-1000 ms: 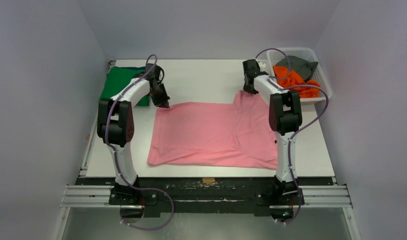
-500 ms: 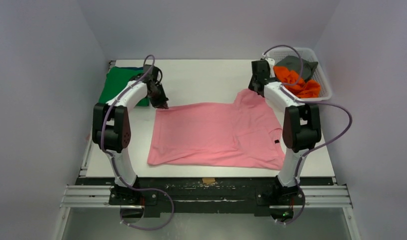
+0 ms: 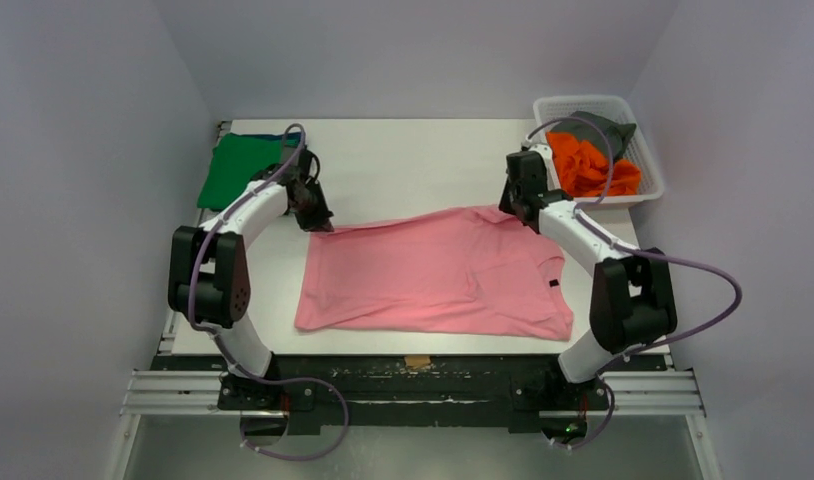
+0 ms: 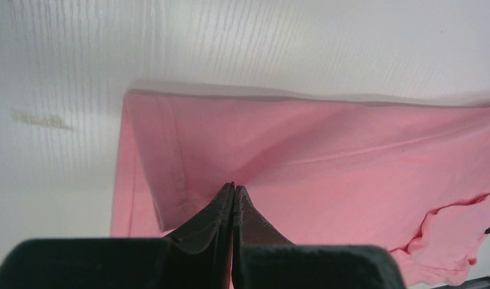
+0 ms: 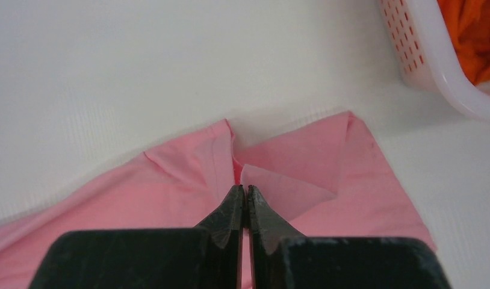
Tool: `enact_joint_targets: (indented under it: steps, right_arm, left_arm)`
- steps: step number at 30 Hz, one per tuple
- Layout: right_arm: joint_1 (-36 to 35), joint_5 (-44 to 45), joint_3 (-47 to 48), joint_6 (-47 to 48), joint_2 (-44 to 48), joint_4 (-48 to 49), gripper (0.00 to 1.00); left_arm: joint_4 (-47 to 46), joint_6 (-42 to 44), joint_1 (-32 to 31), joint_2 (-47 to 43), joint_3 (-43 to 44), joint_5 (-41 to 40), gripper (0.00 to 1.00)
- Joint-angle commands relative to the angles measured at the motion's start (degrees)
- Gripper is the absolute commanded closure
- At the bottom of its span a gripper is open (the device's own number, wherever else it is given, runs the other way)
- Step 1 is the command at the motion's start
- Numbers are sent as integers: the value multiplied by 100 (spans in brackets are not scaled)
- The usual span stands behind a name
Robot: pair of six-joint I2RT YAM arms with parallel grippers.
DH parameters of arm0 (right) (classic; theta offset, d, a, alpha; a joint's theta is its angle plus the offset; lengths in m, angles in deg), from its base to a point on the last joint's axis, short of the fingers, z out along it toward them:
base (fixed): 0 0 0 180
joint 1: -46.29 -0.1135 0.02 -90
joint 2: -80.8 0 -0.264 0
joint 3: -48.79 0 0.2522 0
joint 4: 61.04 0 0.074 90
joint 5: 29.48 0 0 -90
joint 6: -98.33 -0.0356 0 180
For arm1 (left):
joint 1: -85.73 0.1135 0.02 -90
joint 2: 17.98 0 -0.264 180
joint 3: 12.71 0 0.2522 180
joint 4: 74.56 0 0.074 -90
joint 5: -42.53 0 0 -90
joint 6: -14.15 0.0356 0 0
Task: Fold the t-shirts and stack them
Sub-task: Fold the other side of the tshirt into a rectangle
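My left tool is clenched on the far left corner of the pink t-shirt. In the left wrist view its fingertips are pressed together with a tuck of pink cloth pulled up to them, just inside the stitched hem. My right tool is clenched as well. In the right wrist view its tips meet on a gathered pinch of the same shirt, with creases running into the grip near the far right corner.

Between the two grips, the far edge of the pink t-shirt runs across the tabletop, sloping slightly from right to left. The rest of the shirt lies spread flat over the middle and near part of the tabletop, its near hem close to the near edge. A fold line runs across its right half, and I can see a small dark tag near its right side.

At the far left corner of the tabletop, just beyond my left tool, a folded green t-shirt lies flat. A sliver of dark blue t-shirt shows along its far edge. At the far right stands a white mesh basket. It holds a crumpled orange t-shirt with a grey t-shirt behind it. In the right wrist view the basket's corner sits near the pink corner but apart from it, with orange cloth showing inside.
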Motion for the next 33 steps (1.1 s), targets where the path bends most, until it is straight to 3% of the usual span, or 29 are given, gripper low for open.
enact_joint_targets:
  steps: [1, 10, 23, 29, 31, 33]
  right_arm:
    - [-212, 496, -517, -23, 1103, -260, 100]
    - [-376, 721, -1545, -305, 2711, -1170, 100]
    - [-868, 1130, -2392, -1243, 3618, -2903, 98]
    - [-872, 526, -2552, -1460, 3994, -3484, 55]
    - [-870, 282, -2512, -1497, 4307, -3441, 31]
    - [-872, -10, -2537, -1461, 4665, -3119, 23]
  left_arm:
    - [-362, 31, -73, -669, -487, 67, 100]
    - [-592, 52, -166, -1563, -1502, 28, 100]
    - [-398, 63, -263, -2239, -2371, -292, 99]
    - [-5, -30, -263, -2512, -2377, -581, 42]
    - [189, -132, -263, -2735, -2267, -798, 27]
    - [222, -164, -263, -2958, -2185, -784, 4]
